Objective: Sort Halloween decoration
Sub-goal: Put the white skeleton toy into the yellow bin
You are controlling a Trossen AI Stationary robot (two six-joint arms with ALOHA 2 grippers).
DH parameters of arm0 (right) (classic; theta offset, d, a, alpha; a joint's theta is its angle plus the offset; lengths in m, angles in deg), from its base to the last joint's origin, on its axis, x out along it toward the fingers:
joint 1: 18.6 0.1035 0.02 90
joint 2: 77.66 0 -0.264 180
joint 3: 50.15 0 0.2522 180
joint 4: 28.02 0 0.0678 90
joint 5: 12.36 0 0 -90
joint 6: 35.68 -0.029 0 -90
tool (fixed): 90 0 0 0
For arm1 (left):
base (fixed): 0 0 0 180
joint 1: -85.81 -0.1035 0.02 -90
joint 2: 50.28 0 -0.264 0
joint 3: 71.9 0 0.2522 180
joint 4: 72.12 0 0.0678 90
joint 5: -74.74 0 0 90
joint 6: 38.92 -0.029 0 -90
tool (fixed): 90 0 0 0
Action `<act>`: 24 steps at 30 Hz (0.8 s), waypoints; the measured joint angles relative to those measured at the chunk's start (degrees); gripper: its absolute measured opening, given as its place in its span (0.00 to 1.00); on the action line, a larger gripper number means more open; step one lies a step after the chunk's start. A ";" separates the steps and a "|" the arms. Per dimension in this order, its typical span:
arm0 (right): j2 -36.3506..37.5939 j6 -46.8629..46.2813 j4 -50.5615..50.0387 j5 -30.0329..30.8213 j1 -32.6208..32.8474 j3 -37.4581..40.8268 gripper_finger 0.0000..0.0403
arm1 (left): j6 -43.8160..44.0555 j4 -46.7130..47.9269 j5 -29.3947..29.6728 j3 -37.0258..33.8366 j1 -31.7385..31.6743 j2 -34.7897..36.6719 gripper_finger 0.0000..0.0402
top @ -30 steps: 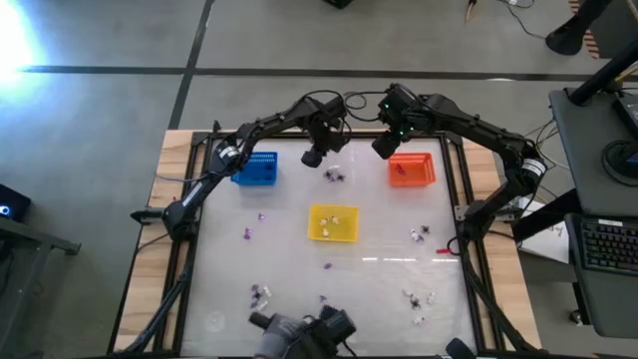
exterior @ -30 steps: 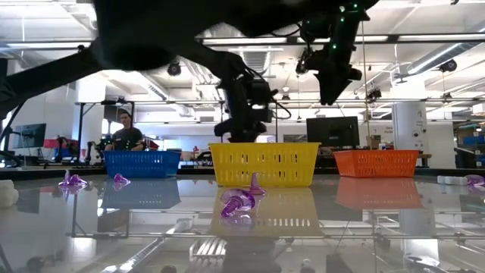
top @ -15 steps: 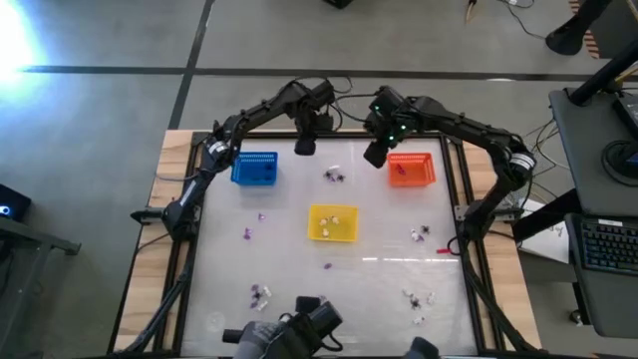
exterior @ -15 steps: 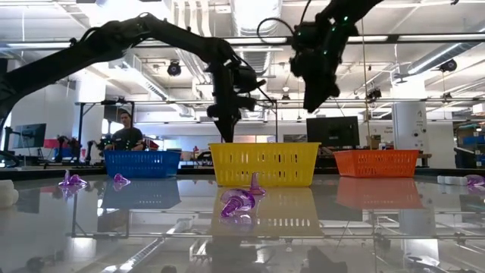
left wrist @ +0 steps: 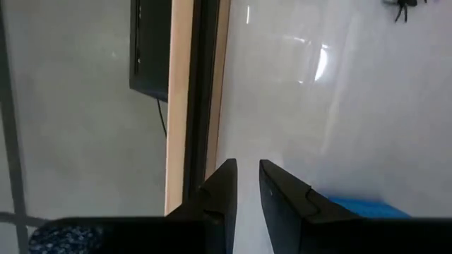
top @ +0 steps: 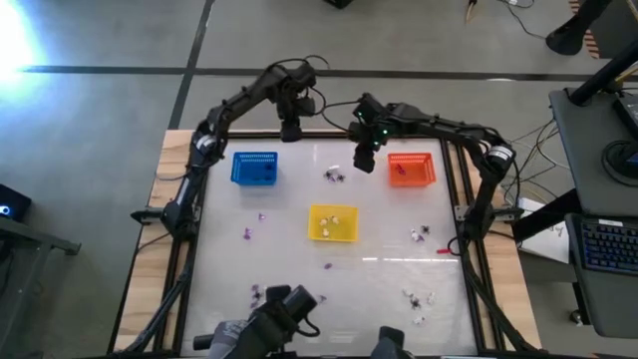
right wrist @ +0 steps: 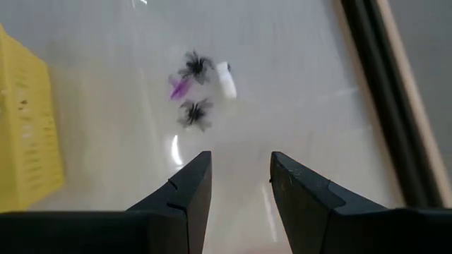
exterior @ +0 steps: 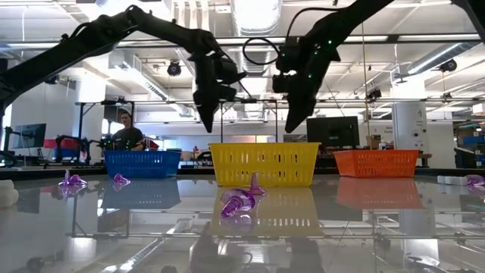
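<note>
The right pincer (top: 365,160) is shown raised above the far part of the worktop (top: 379,249), its jaws parted with clear room between them and nothing held. Just ahead of its fingertips, in the right wrist view, a small cluster of trinkets (right wrist: 198,88) lies on the glass: two black spidery pieces, a purple piece and a white piece, close together or touching; no common long axis can be made out. In the high view this cluster (top: 335,176) lies just beside the right pincer, between the blue basket (top: 254,168) and the orange basket (top: 411,170). The yellow basket (top: 333,222) lies on the near side of the cluster, with bare glass all around for a descent. The left pincer (top: 290,130) is held over the worktop's far edge, farther from the cluster, its fingers nearly together and empty. Further trinkets are scattered well apart toward the near edge.
</note>
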 joint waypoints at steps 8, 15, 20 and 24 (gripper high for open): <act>-4.45 5.72 4.45 -0.17 1.65 0.00 0.34 | 1.09 0.99 -0.01 0.03 -2.76 0.92 0.11; -7.34 12.89 7.43 -0.05 2.88 0.00 0.34 | 4.03 0.70 0.10 0.07 -4.84 1.25 0.11; -8.27 13.14 11.31 -0.14 3.04 -0.02 0.34 | 4.72 0.64 0.10 -0.24 -5.14 0.85 0.11; -9.08 13.07 11.97 -2.75 3.11 -0.02 0.34 | 4.43 -0.68 0.10 -0.26 -5.14 0.85 0.11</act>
